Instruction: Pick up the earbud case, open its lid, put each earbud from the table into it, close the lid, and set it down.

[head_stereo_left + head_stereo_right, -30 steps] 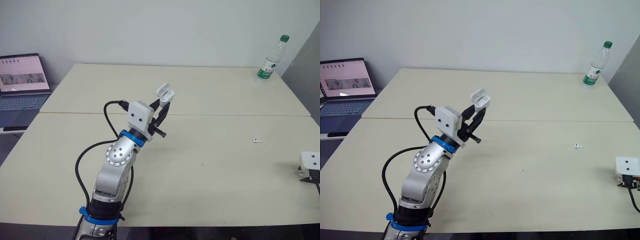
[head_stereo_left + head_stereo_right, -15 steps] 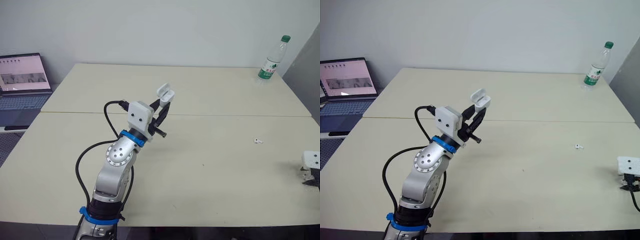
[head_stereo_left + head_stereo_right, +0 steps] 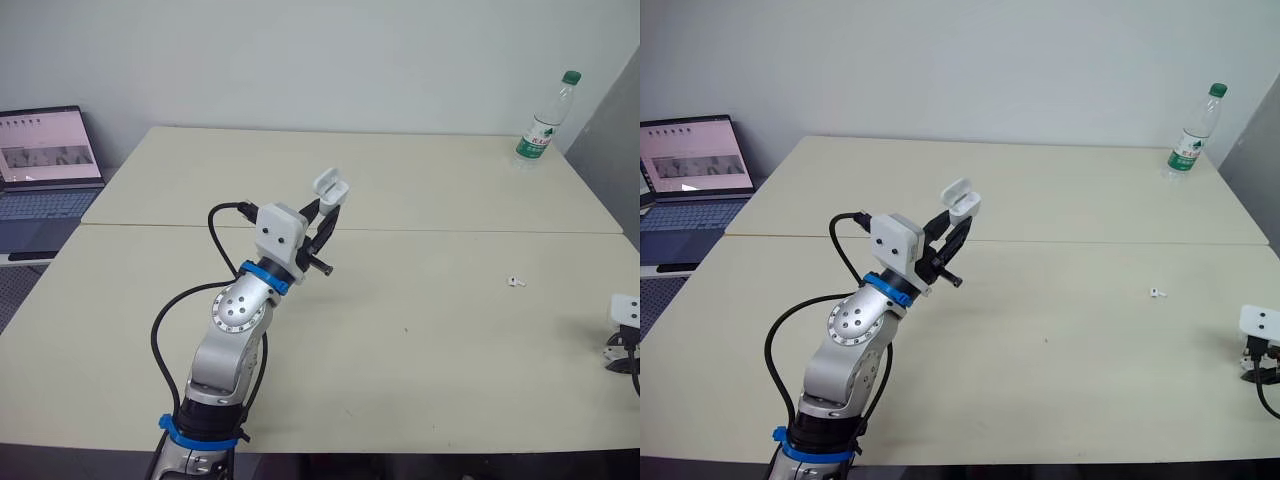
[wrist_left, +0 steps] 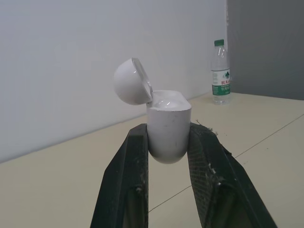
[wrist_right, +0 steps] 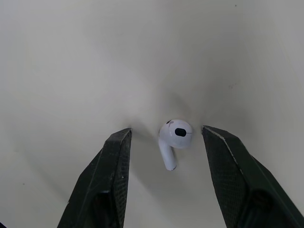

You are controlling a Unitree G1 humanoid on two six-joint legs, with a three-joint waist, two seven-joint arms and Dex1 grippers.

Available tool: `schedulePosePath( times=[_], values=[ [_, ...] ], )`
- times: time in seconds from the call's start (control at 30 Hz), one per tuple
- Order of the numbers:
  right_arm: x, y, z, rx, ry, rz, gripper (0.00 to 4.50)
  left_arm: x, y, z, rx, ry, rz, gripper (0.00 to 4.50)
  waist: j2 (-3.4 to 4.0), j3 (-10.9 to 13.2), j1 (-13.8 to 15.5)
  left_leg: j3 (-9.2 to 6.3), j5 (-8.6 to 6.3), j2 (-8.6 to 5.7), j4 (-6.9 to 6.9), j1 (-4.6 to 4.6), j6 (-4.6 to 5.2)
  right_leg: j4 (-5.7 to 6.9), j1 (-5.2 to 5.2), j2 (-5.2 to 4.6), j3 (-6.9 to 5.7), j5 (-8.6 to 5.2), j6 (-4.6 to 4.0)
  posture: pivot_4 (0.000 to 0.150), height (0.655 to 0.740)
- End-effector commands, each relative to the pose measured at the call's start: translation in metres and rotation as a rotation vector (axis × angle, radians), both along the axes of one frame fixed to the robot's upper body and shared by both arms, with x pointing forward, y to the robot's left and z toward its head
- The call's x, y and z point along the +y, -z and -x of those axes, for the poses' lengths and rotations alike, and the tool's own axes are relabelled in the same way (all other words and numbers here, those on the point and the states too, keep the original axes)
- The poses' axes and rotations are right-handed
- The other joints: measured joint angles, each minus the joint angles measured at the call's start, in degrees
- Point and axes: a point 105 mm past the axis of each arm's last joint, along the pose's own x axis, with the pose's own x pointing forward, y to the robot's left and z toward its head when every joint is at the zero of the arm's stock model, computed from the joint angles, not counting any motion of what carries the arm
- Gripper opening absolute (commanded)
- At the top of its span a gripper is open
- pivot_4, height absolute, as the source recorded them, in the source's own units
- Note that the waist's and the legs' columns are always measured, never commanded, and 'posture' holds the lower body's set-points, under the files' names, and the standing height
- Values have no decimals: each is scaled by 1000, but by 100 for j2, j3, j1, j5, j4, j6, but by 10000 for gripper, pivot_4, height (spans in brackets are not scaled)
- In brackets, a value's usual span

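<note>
Left eye view: the left hand [image 3: 326, 212] is raised over the middle of the surface [image 3: 420, 380], closed on the earbud case [image 3: 335, 193], whose lid [image 3: 326, 180] is tipped back. Pick-up and lid-opening look done. The first earbud [image 3: 514, 281] lies bare toward the right edge, well apart from both hands. The right hand [image 3: 622, 358] sits low at the right edge. A water bottle [image 3: 543, 119] stands at the far right corner and a laptop [image 3: 45, 165] sits beyond the left edge; neither is in the way.

Left wrist view: the case stands upright, pinched at its lower body, lid hinged open. Whether anything sits inside I cannot tell.

Right wrist view: the right hand is spread open around the second earbud [image 5: 174, 137], which lies on the surface touching neither side. By my reading, what remains is grasping this one, seating it, fetching the other, shutting the lid and setting the case down.
</note>
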Motion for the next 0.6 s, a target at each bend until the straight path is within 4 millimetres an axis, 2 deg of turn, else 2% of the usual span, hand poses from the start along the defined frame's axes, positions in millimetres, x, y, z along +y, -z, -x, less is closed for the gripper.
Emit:
schedulePosePath(
  times=[0.03,0.1,0.23,0.5,0.6],
  values=[
    [5,2,-2,-3,-7,-22,22471,-2,-11,6,-45,3,13,7946,-1,0,-1,0,0,0,0,0,0,0,0,0,0,0,0,1500,7400],
    [6,2,-2,-6,-9,-26,18050,-4,-10,6,-43,8,15,7946,-3,1,-8,0,0,1,0,0,0,0,0,2,1,0,0,1500,7400],
    [8,2,-5,-16,-9,-35,4952,-7,-11,6,-42,16,18,7946,-11,3,-28,4,0,-1,1,3,0,-1,0,2,13,5,9,1500,7400],
    [13,1,-3,-3,-34,-57,4149,-7,-10,7,-37,22,15,7946,-11,3,-29,7,0,0,1,5,0,-2,0,7,18,7,11,1500,7400],
    [32,-5,-10,-28,-80,-126,4149,-6,-9,7,-36,22,13,7946,-11,3,-33,7,0,1,1,6,0,-2,-1,8,19,7,11,1500,7400]
  ],
)
